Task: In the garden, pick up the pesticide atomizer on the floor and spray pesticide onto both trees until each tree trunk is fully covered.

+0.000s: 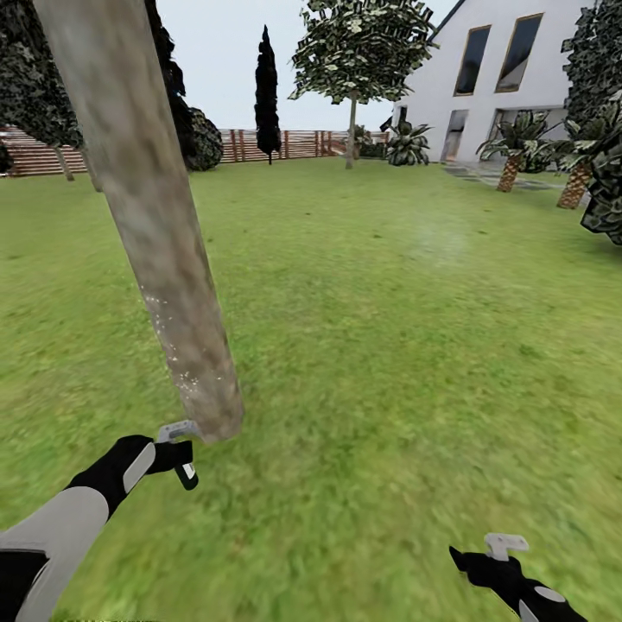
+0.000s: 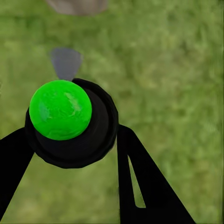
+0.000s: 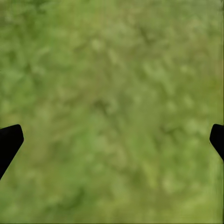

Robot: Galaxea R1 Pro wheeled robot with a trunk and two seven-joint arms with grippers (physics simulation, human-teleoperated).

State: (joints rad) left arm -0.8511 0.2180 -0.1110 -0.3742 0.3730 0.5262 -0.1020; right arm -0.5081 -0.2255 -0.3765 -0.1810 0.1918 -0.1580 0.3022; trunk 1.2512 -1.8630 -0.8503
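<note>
A thick, leaning, mottled grey-brown tree trunk (image 1: pixel 151 216) crosses the left of the head view and meets the lawn at its base (image 1: pixel 216 423). Pale pesticide specks (image 1: pixel 177 358) dot its lower part. My left gripper (image 1: pixel 177 458) is shut on the pesticide atomizer (image 1: pixel 184 466) just in front of the trunk's base, with the gripper's light grey bracket close to the bark. In the left wrist view, black fingers (image 2: pixel 133 172) clamp the dark bottle with its green spot (image 2: pixel 60 109). My right gripper (image 1: pixel 485 557) hangs open over the grass at the lower right, its fingertips (image 3: pixel 9 140) wide apart.
Green lawn (image 1: pixel 389 345) spreads ahead to a brown slat fence (image 1: pixel 285 142). A slim pale-trunked tree (image 1: pixel 352 130) and a dark cypress (image 1: pixel 266 95) stand near the fence. A white house (image 1: pixel 510 78) and short palms (image 1: pixel 510 164) are at the right.
</note>
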